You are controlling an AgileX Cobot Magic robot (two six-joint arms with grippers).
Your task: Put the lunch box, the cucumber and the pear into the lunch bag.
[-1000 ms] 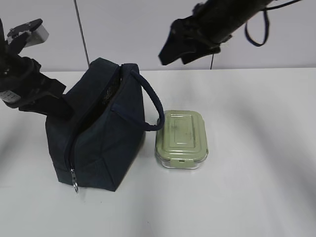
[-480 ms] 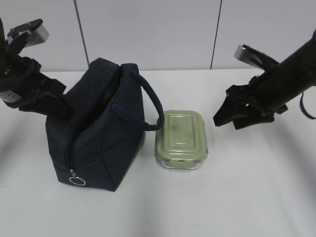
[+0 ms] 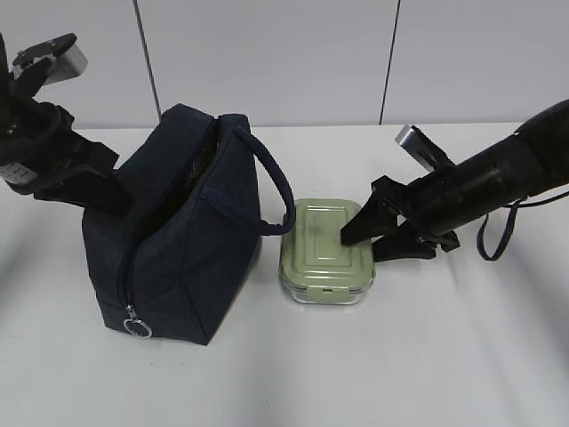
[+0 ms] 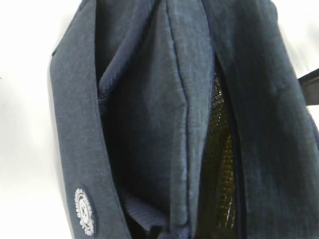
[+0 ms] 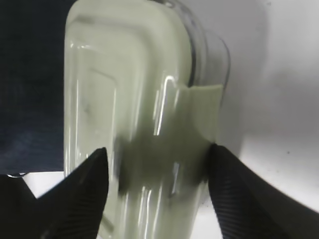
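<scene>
tabletop (image 3: 462, 356): white, carries the bag and the box
lunch bag (image 3: 178, 240): dark navy, stands upright left of centre; zipper undone along the top and down the front corner, mouth gaping a slit with mesh-like lining visible inside; ring pull (image 3: 138, 327) hangs near the bottom front corner; padded handle (image 3: 276, 191) loops over to the right, its end just above the box's left edge
left arm (image 3: 53, 160): reaches in from the left edge to the bag's upper left side
left pincer: in front of the bag's upper left side in the exterior view, not visible in its own wrist view; pressed together, what it pinches cannot be told
right pincer (image 3: 369, 236): spread, fingers (image 5: 84, 194) straddling the right end of the box, no clear contact
lunch box (image 3: 327, 249): sage-green lid on clear glass, flat on the tabletop just right of the bag
cucumber, pear: not seen in any view
</scene>
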